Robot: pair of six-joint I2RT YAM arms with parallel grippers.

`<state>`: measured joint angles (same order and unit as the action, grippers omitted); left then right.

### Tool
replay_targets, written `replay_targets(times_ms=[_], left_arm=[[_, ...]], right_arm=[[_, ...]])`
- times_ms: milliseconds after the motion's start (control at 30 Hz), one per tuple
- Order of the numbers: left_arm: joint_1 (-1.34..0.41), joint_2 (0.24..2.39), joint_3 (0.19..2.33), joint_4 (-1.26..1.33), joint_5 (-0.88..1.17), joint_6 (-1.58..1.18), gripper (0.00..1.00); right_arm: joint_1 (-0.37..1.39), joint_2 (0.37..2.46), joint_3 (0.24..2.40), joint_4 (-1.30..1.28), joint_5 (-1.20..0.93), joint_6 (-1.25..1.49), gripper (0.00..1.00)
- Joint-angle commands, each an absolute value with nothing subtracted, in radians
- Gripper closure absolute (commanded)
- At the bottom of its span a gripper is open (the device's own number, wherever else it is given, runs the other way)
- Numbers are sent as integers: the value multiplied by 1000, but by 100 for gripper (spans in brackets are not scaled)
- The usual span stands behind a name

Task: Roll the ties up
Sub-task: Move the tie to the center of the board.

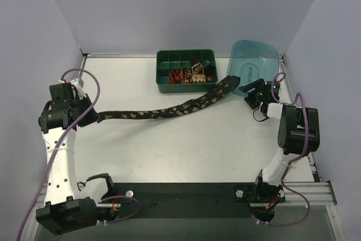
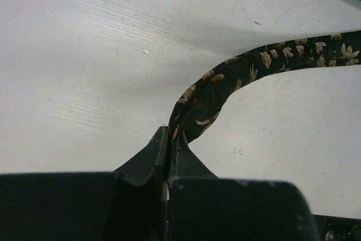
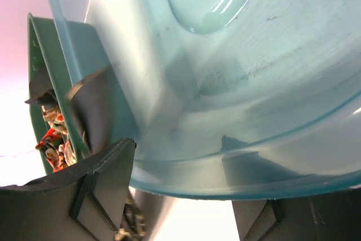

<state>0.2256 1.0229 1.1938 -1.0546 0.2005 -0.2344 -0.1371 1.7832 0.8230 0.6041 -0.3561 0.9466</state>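
We are pinching the left gripper (image 2: 169,139) shut on the narrow end of the long tie (image 2: 248,66), at the 9 o'clock side of the table (image 1: 169,156). From the jaws the strip is arching slightly off the surface and running toward 2 o'clock. Its wide end is lying just beside the tray (image 1: 163,86) and the tub (image 1: 254,55).

The right gripper (image 1: 247,88) is hovering at 2 o'clock with its jaws standing wide apart. We are seeing nothing pinched between them, and the tub's rim is filling its view.

We are judging the tie to be light, limp and fairly slick. It is likely to twist or fold on edge rather than hold a shape, though it is not fragile. We are favouring a flat hold across its width at the narrow end, with the far end lightly tensioned so the coil starts tight.

The rolled ties (image 1: 186,75) are sitting in the tray at 12 o'clock, so that side is crowded. The open room is lying from the centre down toward 6 o'clock. The side wall at 9 o'clock is standing close to the left arm.
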Motion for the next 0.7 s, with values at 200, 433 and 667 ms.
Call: replay_targets(times_ms=[200, 433, 667], left_arm=[[236, 983, 1154, -1075, -47, -268, 100], [262, 1012, 1108, -1046, -34, -273, 100], [311, 993, 1088, -1014, -11, -273, 100]], right_arm=[[-146, 1793, 891, 592, -364, 927, 36], [-63, 1663, 871, 473, -310, 809, 35], [178, 1618, 943, 323, -149, 575, 70]])
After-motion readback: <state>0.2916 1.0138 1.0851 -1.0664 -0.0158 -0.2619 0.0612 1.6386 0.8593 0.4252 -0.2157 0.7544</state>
